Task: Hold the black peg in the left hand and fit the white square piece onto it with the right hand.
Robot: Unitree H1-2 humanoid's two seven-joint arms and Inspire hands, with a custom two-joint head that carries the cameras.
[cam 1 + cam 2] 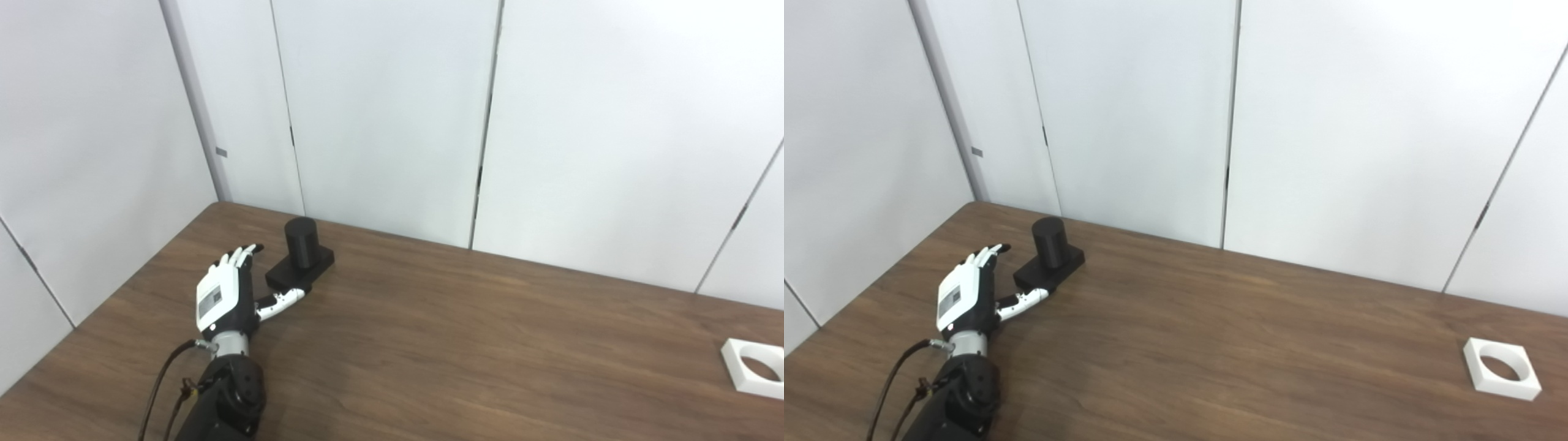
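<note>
Toward the far-left corner of the brown wood-grain table (465, 343), the black peg (301, 252), a short matte cylinder standing upright on a flat black rectangular base, sits near the white panel wall (380, 110). Left hand (228, 293), white back w/ black palm, is just beside the base on its near-left side: fingers (240, 254) stretched out and apart, thumb (283, 302) reaching under/along the near edge of the base, holding nothing. Whether the thumb touches the base, can't tell. Right hand isn't in view at all, so its fingers can't be judged.

White square piece w/ a round hole (1500, 368) lies flat at the far-right side of the table, well apart from the peg; it's partly cut off in the left eye view.

Stage, as I judge it: approach only, peg not yet grasped, white piece untouched.

Risks from here:
- Thumb is low at the base edge; if fingers close on the base corner instead of wrapping the peg or base properly, the peg could tip or skid toward the wall.
- A push before closing could slide it, since it's free on a smooth top.
- A tilted hold would make the round hole jam on the cylinder later.
- White piece lies near the table's right edge; a clumsy reach may knock it off.
</note>
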